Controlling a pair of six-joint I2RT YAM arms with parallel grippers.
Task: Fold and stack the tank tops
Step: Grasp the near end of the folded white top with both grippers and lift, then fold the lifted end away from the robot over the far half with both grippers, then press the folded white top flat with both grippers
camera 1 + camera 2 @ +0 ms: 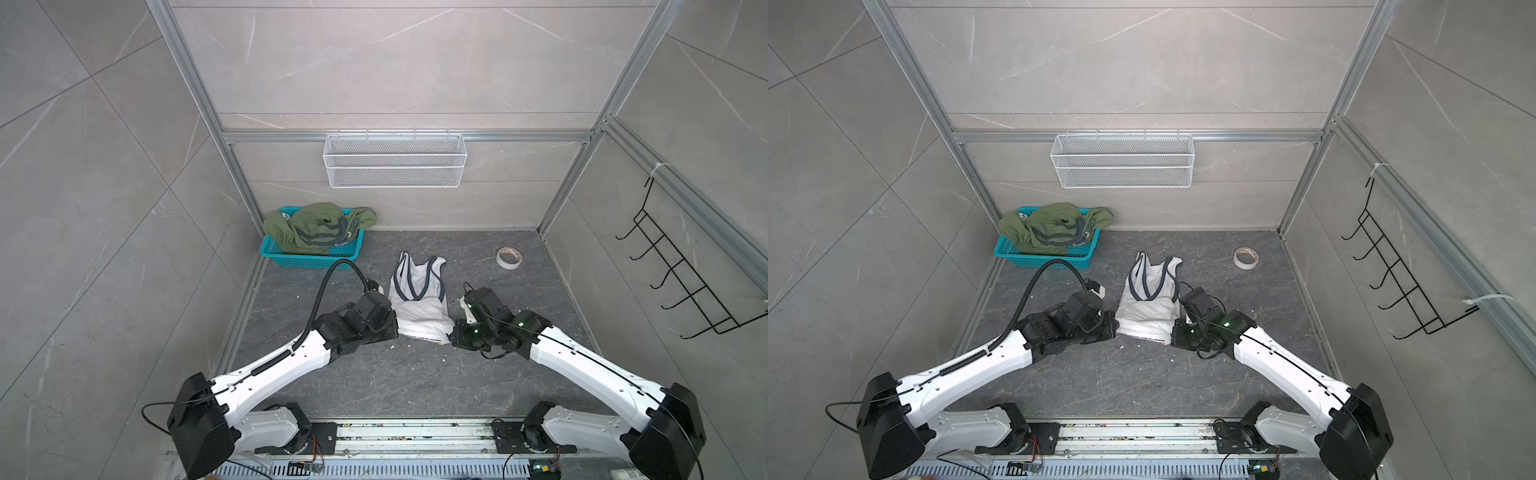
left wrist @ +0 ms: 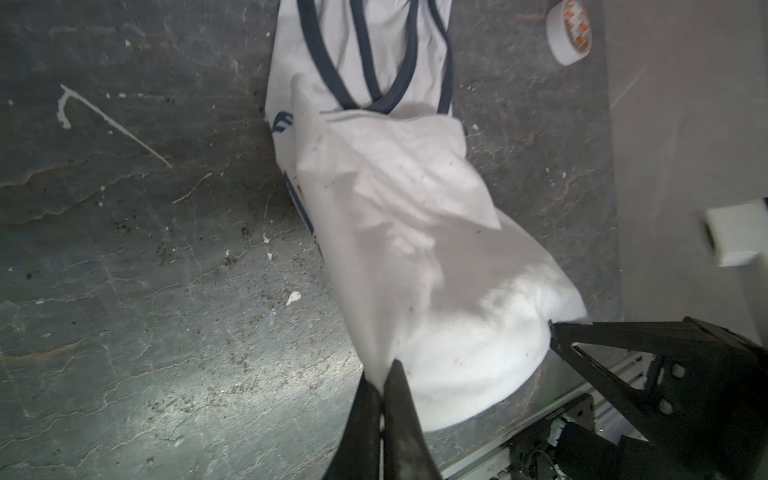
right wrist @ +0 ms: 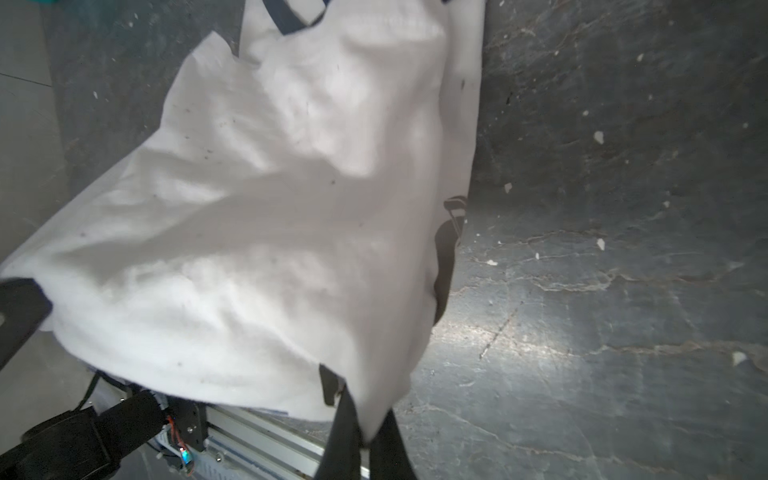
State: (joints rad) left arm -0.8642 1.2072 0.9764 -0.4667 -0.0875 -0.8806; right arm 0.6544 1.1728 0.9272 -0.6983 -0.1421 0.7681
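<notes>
Two grips: left gripper (image 2: 388, 370) and right gripper (image 3: 359, 411) each pinch shut on a hem corner of the white navy-trimmed cloth tank top (image 1: 419, 307).
Long axis: straps (image 1: 405, 274) point away from both jaws (neither arm nearer).
Olive green tank top (image 1: 316, 228): heaped in teal plastic basket (image 1: 307, 262), left of the white one.

1st tank top (image 1: 419, 307) at centre; 2nd tank top (image 1: 316, 228) in basket (image 1: 307, 261), back-left; tape roll (image 1: 508, 258) back-right

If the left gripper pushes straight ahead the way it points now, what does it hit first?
The white tank top: the left gripper is shut on its near corner, and the cloth lies directly ahead; beyond it, depth is unclear.
</notes>
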